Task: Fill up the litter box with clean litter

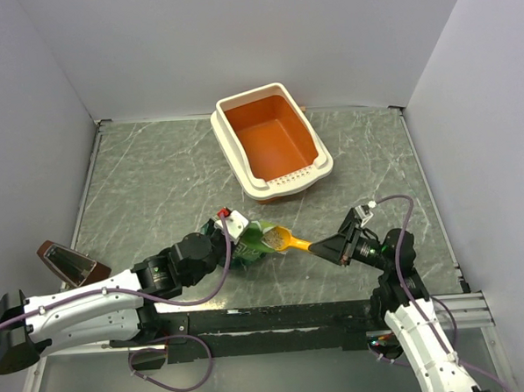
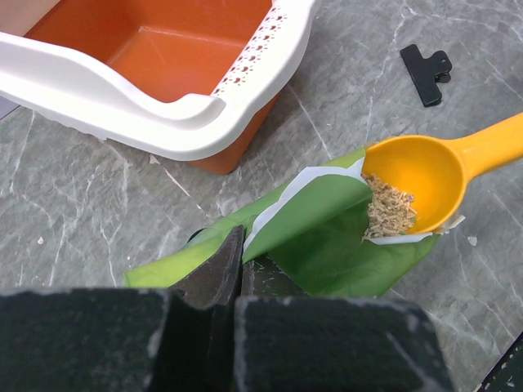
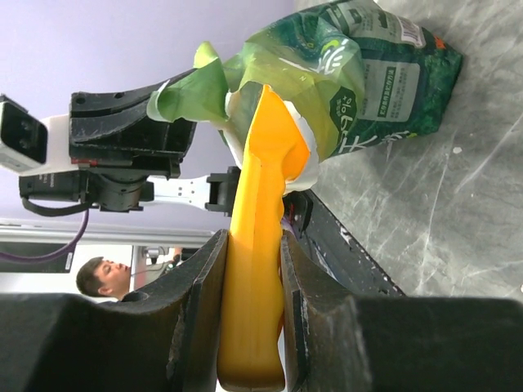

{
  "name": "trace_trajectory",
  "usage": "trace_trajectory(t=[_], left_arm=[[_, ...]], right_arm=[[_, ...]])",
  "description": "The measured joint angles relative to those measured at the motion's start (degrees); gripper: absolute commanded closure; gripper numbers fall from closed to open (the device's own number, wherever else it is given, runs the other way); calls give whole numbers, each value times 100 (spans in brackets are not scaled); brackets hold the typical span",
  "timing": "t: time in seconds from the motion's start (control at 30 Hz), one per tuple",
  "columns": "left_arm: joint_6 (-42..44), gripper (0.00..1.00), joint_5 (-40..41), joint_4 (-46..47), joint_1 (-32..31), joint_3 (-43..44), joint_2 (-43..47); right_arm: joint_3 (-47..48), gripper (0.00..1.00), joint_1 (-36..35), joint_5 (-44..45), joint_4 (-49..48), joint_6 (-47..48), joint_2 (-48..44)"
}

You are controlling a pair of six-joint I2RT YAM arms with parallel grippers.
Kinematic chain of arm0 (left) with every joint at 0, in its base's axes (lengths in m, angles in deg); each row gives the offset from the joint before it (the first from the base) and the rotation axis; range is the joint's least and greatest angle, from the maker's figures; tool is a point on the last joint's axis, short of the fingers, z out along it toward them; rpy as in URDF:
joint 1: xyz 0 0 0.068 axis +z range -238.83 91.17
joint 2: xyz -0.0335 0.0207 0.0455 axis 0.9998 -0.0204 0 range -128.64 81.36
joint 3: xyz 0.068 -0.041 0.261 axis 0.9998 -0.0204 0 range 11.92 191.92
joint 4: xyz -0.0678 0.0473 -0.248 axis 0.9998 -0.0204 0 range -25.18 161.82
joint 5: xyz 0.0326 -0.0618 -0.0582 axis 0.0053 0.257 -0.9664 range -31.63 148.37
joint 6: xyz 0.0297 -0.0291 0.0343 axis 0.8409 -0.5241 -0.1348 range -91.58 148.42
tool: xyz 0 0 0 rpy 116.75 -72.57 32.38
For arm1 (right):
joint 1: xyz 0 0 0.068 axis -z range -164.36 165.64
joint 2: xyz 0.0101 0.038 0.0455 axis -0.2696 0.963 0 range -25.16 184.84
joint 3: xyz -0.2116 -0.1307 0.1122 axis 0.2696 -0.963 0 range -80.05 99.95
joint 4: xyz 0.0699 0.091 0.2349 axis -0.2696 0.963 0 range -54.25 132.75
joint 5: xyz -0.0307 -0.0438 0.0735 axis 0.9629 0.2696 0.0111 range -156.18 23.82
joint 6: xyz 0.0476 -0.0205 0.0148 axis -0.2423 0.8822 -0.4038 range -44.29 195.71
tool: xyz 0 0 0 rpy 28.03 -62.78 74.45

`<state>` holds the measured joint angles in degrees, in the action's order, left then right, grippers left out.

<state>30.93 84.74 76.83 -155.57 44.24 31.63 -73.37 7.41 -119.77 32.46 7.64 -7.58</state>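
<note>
Green illegible-print bag (image 3: 384, 90) near litter box (image 2: 122, 122).

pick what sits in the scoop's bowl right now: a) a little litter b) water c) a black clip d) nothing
a: the left wrist view shows a small heap of clean litter in the bowl of the scoop, at the mouth of the green bag.

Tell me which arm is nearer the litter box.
Left. The left arm pinches the green bag just in front of the litter box's perforated end; the right arm holds the scoop nearer the table's front edge and to the right.
</note>
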Motion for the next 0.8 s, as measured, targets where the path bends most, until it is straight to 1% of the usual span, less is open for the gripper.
trace_trajectory(t=[0.17, 0.27, 0.5, 0.8], left_arm=[[2, 99, 48, 11, -13, 0, -2], [4, 99, 68, 28, -33, 0, -31], [7, 99, 114, 50, -74, 0, -153], [9, 99, 223, 118, -122, 0, -245]], right_arm=[[-57, 100, 2, 70, 118, -111, -595], [-52, 100, 2, 96, 264, -116, -730], [15, 100, 2, 212, 894, -85, -1078], [448, 100, 2, 400, 1849, 160, -1447]])
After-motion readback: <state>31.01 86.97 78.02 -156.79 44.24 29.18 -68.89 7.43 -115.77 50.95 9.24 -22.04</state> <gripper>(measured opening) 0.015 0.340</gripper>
